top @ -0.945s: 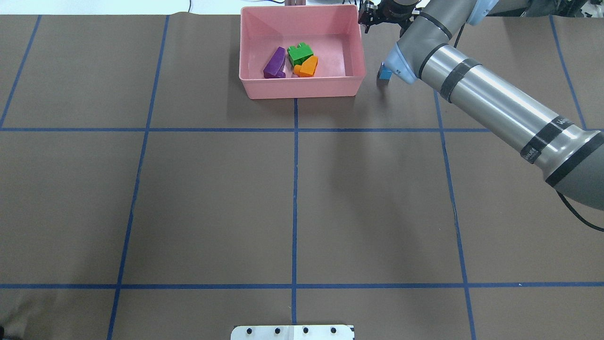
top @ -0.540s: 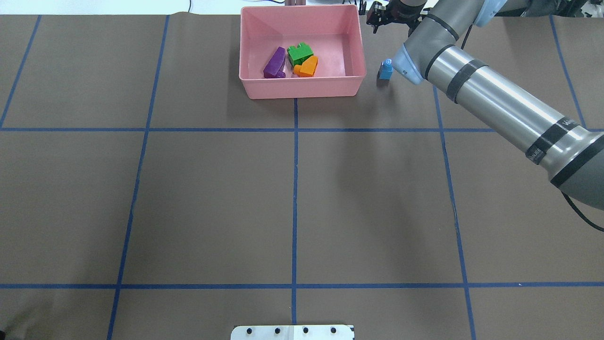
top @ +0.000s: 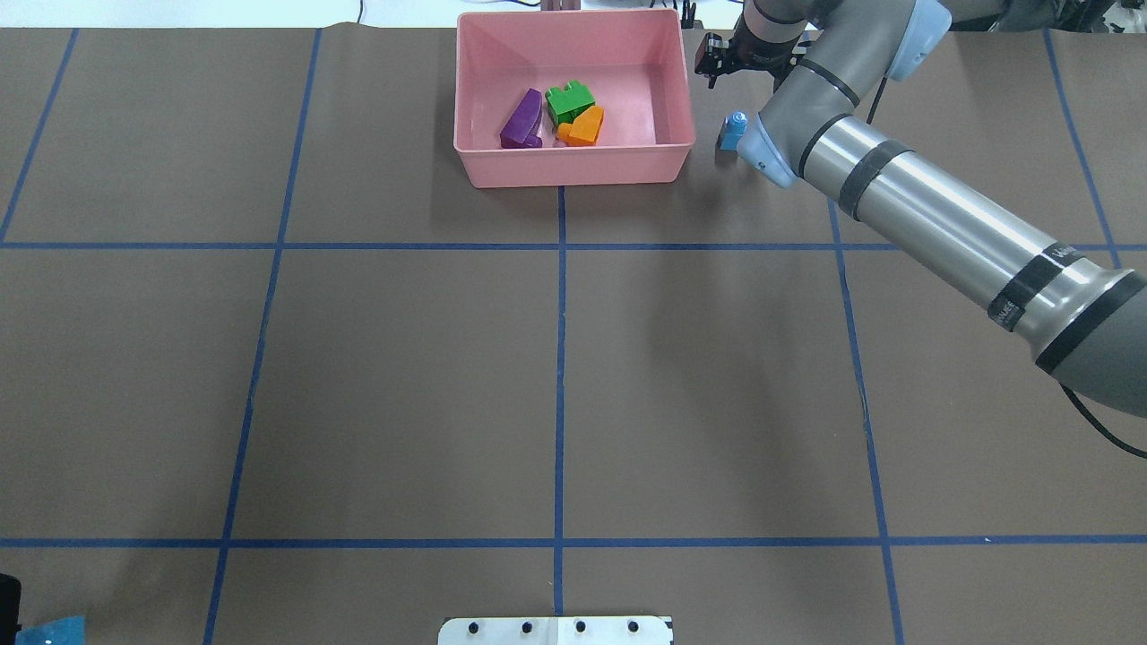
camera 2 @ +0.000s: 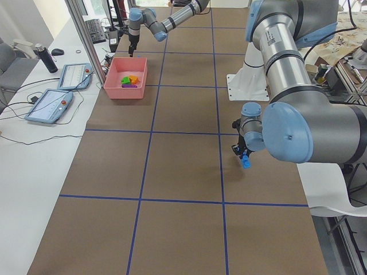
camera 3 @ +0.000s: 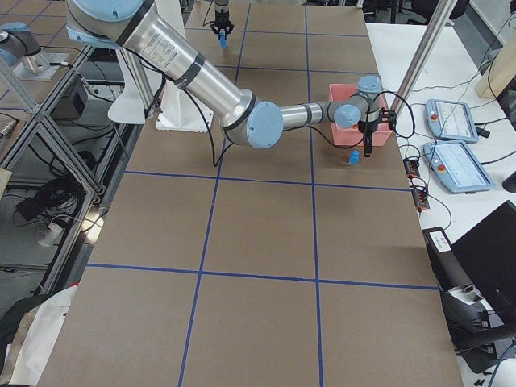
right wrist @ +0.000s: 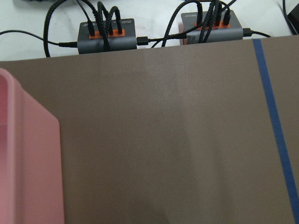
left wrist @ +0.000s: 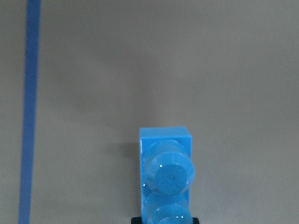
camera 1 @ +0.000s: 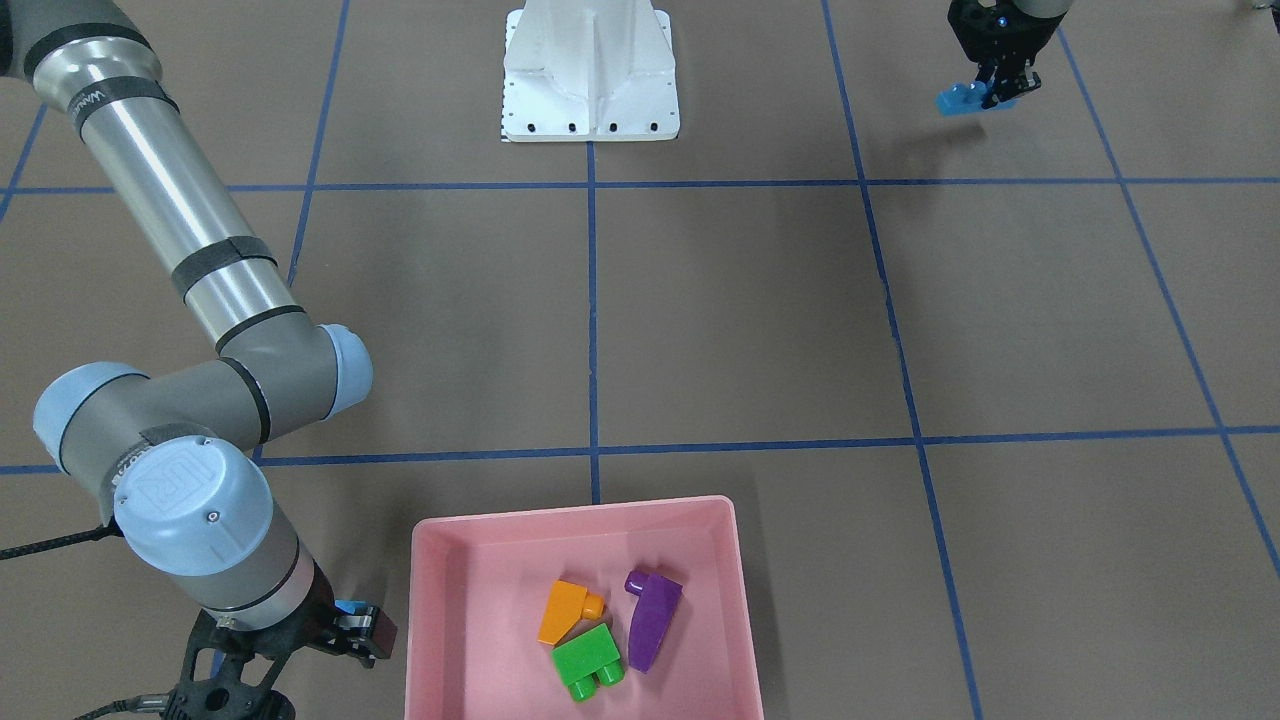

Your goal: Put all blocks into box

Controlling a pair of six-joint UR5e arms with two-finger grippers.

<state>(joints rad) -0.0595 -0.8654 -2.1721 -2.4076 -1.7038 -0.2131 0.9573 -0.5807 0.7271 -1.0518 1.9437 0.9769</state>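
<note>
Hands | left hand (camera 1: 1000,92) clamps long blue block (camera 1: 960,98) endwise, studs up; right hand (top: 717,55) unclear

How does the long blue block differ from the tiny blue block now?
The long blue block is clamped in the left gripper; the tiny blue block stands on the table. The long blue block shows a row of studs, the tiny blue block one stud. The tiny blue block sits beside the box; the long blue block is far from it. Both are blue, outside the box.
</note>
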